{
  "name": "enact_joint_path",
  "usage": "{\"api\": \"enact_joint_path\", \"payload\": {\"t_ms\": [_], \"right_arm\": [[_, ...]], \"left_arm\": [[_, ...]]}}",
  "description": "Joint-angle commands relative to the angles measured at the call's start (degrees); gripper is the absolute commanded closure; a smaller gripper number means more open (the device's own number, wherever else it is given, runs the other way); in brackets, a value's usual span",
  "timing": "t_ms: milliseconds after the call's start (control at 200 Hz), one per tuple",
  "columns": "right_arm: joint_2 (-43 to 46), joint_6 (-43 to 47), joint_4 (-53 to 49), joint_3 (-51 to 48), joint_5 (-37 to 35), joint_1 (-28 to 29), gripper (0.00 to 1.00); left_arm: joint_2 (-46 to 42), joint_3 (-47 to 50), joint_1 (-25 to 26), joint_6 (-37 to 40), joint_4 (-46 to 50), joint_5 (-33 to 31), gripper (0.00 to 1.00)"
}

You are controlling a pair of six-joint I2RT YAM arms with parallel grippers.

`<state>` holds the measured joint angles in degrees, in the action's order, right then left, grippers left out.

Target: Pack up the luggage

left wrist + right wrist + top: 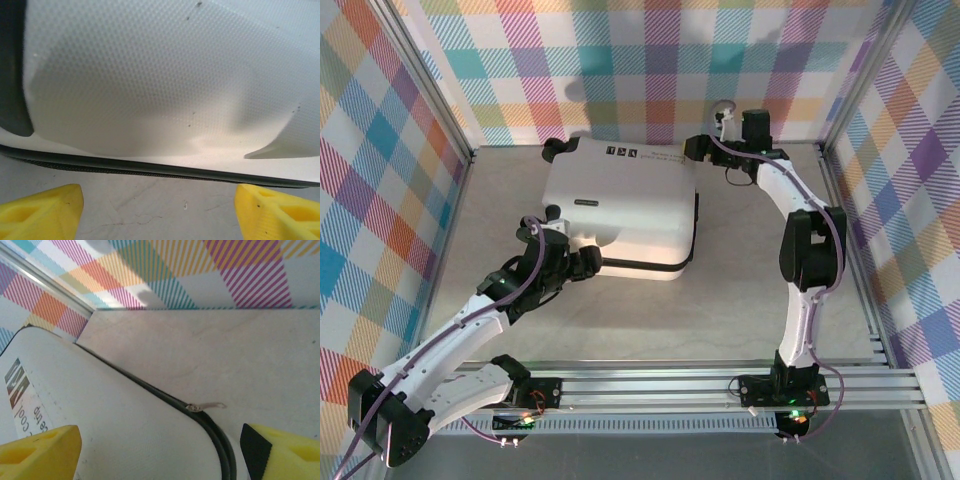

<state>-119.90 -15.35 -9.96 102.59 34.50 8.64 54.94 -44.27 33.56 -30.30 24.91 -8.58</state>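
The luggage (620, 205), a white hard-shell suitcase, lies shut and flat on the grey table, with its black zipper seam running round the edge. My left gripper (582, 262) sits at its near left corner. In the left wrist view the yellow fingers (45, 212) stand wide apart and open, just short of the shell (165, 75), with bare table between them. My right gripper (698, 148) is at the far right corner, open over the shell (110, 425). A small metal zipper pull (206, 406) lies free on the seam just ahead of it.
Black wheels (558, 150) stick out on the suitcase's left side. Plaid walls (650, 70) and aluminium posts (435, 90) enclose the table. Bare table surface (640, 320) lies between the suitcase and the arm bases.
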Motion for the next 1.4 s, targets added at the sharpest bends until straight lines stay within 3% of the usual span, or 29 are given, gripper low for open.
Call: {"api": "enact_joint_path", "payload": {"t_ms": [0, 300, 450, 775, 1125, 1230, 1395], "right_arm": [[-1.5, 2.0, -1.8, 3.7, 5.3, 0.6, 0.16], [-3.8, 3.1, -0.9, 4.3, 9.9, 1.7, 0.17], [-2.3, 3.6, 0.3, 1.1, 9.9, 1.9, 0.18], [6.5, 4.0, 7.4, -14.5, 10.3, 1.9, 0.20], [19.3, 0.6, 19.1, -35.5, 11.5, 4.0, 0.21], [22.3, 0.8, 18.6, -38.3, 5.7, 6.0, 0.21], [24.1, -1.7, 16.1, -35.5, -1.5, 4.2, 0.18]], "left_arm": [[0.3, 0.8, -0.4, -0.5, -1.7, 0.6, 0.21], [1.9, 0.5, -0.3, -1.1, -3.2, -0.2, 0.21], [2.9, -0.2, -0.3, -0.6, -1.7, -6.2, 0.21], [7.2, -3.1, -1.5, 2.0, -0.5, -15.5, 0.20], [8.6, -5.6, -5.8, 4.7, 0.3, -18.0, 0.19], [7.6, -6.2, -6.6, 5.0, 1.4, -17.7, 0.19], [4.0, -5.2, -6.6, 4.0, 3.0, -14.2, 0.20]]}}
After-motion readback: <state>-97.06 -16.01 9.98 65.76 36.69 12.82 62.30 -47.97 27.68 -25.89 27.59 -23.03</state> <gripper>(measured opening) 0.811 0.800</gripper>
